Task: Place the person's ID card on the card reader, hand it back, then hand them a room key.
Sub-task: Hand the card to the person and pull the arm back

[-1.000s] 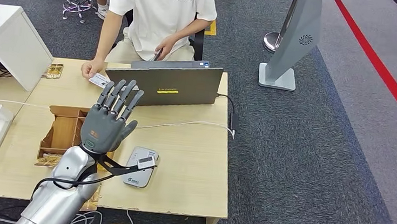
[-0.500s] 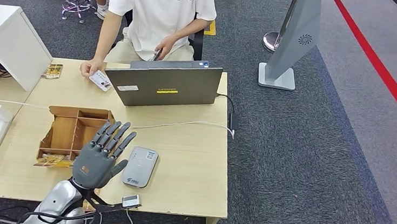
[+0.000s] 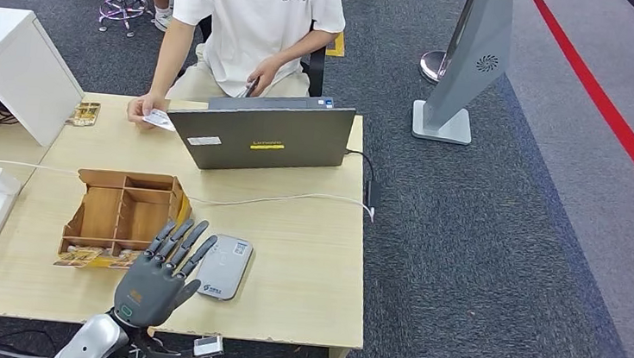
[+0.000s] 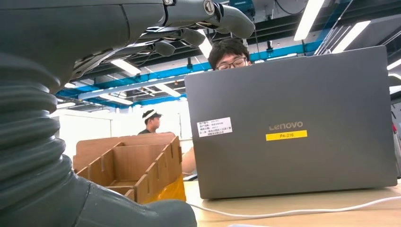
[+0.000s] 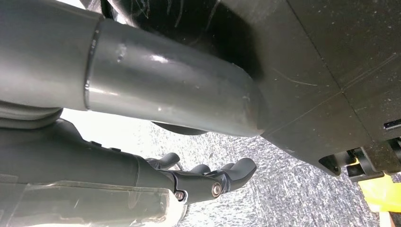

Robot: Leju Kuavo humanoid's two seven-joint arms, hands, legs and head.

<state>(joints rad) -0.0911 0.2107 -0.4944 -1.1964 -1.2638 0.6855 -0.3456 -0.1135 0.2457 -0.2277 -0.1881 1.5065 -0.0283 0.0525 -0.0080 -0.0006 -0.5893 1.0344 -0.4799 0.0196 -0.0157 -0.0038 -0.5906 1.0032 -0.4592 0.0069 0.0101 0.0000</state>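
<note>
Grey and flat, the plastic card reader [image 3: 224, 265] lies on the wooden tabletop [image 3: 307, 247] just beside the left hand [image 3: 163, 269], whose fingers are spread and hold nothing. The white ID card [image 3: 159, 118] is back in the person's hand [image 3: 141, 110], behind the grey laptop [image 3: 261, 133]. Next, reach into the brown cardboard organiser [image 3: 118, 214] for a room key. The left hand has drawn back from the person since a second ago. The right hand [image 5: 208, 182] hangs at the robot's side, its grasp unclear.

Light wooden desk [image 3: 307, 256]; grey carpet [image 3: 498, 247] with red stripe [image 3: 613, 118]
</note>
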